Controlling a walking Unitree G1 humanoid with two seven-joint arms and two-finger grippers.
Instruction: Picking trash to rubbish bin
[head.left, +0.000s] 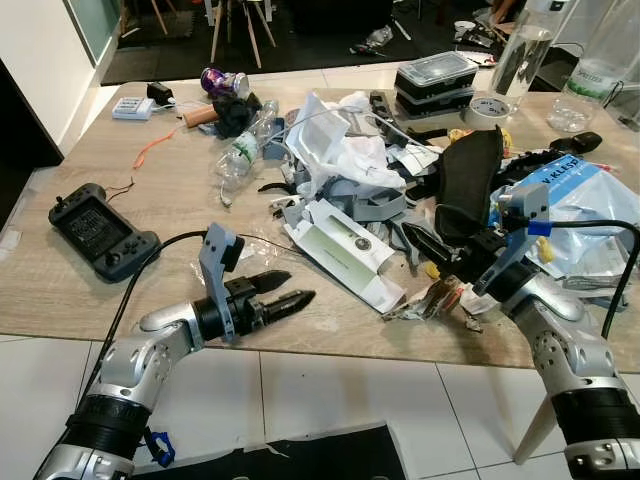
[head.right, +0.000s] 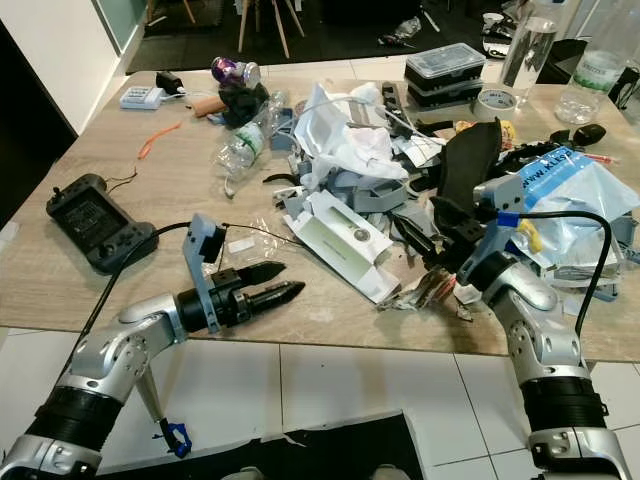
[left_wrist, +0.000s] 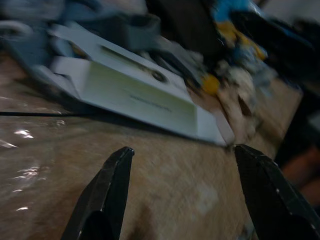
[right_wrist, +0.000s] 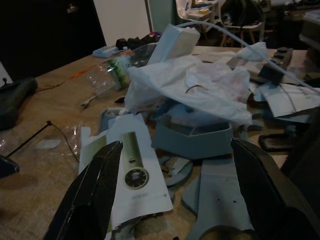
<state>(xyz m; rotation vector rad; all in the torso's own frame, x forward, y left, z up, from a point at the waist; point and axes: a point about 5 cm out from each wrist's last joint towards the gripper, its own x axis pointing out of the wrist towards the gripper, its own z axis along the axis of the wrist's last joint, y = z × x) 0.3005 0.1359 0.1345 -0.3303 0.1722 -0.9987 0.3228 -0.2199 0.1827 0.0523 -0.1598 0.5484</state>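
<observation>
Fingers of your left gripper (head.left: 285, 289) stand apart with nothing between them, low and left of centre, aimed at the flattened white carton (head.left: 350, 250) mid-frame. Your right gripper (right_wrist: 175, 200), lower right, also gapes empty over the trash heap (head.left: 350, 160); it's too dim to say more. Close carelessly and you may snag the thin black cable (head.left: 150, 262) or drag clutter off the table (head.left: 90, 290) edge.

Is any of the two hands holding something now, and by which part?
Nothing is held. The left hand is open over the table short of the white box; the right hand is open above the trash.
</observation>
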